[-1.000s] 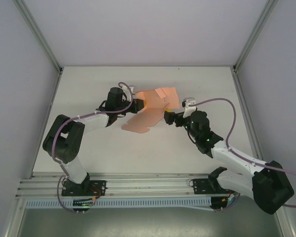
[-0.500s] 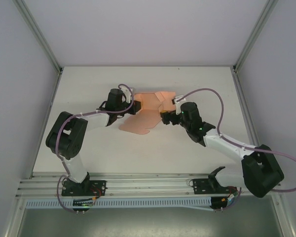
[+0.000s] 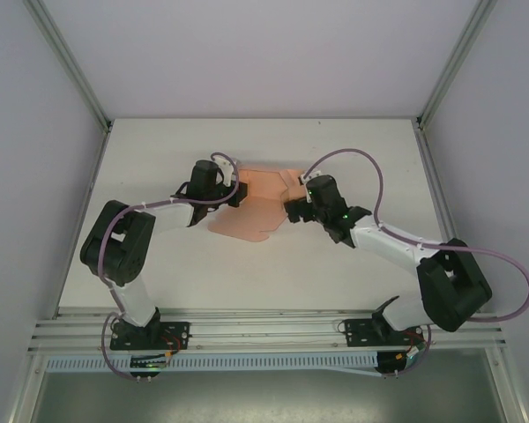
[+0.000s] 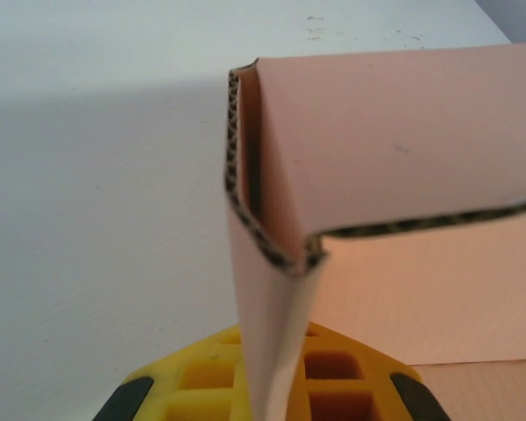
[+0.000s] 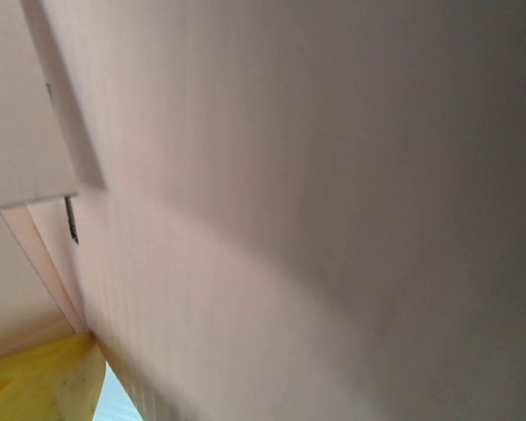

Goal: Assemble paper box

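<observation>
Overhead view: paper box (image 3: pixel 257 211), salmon-pink, half-formed, lies on the white table (image 3: pixel 159 264) a little toward 12 o'clock from the table's centre. One panel lies flat, reaching out toward 7 o'clock. The part toward 1 o'clock stands raised.

Left gripper (image 3: pixel 239 192) sits at the box's 9–10 o'clock edge, touching it. Right gripper (image 3: pixel 292 210) sits at the 3 o'clock edge, against the cardboard. The two face each other across the box. From this height neither set of jaws can be read.

Left wrist view gives the detail. A thin cardboard wall runs straight down between the yellow pads (image 4: pixel 206 379) and is pinched there, jaws pressed together on it. Toward 12 o'clock the wall meets a second panel at a folded corner that stands upright. The cut edges show the dark wave of the corrugation. Bare table lies from 9 to 11 o'clock. A flat pink panel lies at 4 o'clock.

Right wrist view: cardboard very close to the lens, blurred, covering nearly the whole frame. A lighter flap hangs at 10 o'clock, with a short dark slit below it. One yellow finger (image 5: pixel 31 381) shows at 7 o'clock, and a sliver of table sits just beside it. The jaws stand spread wide. Whether they bear on the cardboard cannot be told.
</observation>
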`<state>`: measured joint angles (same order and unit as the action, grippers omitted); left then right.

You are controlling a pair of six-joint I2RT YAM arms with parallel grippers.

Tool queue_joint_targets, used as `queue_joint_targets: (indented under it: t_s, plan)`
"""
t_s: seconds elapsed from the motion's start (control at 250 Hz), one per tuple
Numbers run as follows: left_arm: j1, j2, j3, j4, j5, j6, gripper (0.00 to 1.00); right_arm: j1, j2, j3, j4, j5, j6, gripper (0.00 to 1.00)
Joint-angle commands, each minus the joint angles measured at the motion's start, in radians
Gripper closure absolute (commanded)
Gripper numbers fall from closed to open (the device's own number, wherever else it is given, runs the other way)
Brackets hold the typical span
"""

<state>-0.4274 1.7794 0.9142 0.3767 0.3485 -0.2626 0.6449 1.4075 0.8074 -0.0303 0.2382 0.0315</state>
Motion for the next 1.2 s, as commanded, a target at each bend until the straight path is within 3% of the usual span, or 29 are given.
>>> queue_joint_targets:
  t_s: [0.0, 0.164, 0.388, 0.632, 0.779, 1.195]
  plan:
    - [-0.061, -0.064, -0.007, 0.067, 0.122, 0.079, 1.0, 0.02, 0.046, 0.053, -0.043, 0.101, 0.033, 0.01]
    - [-0.074, -0.091, -0.011, 0.075, 0.118, 0.102, 1.0, 0.073, 0.102, 0.107, -0.075, 0.193, 0.013, 0.01]
    - [-0.076, -0.109, -0.038, 0.133, 0.17, 0.085, 1.0, 0.081, 0.108, 0.097, -0.012, 0.196, 0.002, 0.01]
    - [-0.077, -0.112, -0.035, 0.094, 0.04, 0.047, 1.0, 0.081, 0.048, 0.07, 0.017, 0.198, 0.004, 0.01]
    - [-0.076, -0.097, -0.027, 0.071, -0.053, -0.016, 1.0, 0.079, -0.064, 0.02, 0.009, 0.209, 0.017, 0.01]
    - [-0.073, -0.079, -0.03, 0.096, -0.062, -0.06, 1.0, -0.039, -0.555, -0.176, -0.065, 0.131, 0.091, 0.01]
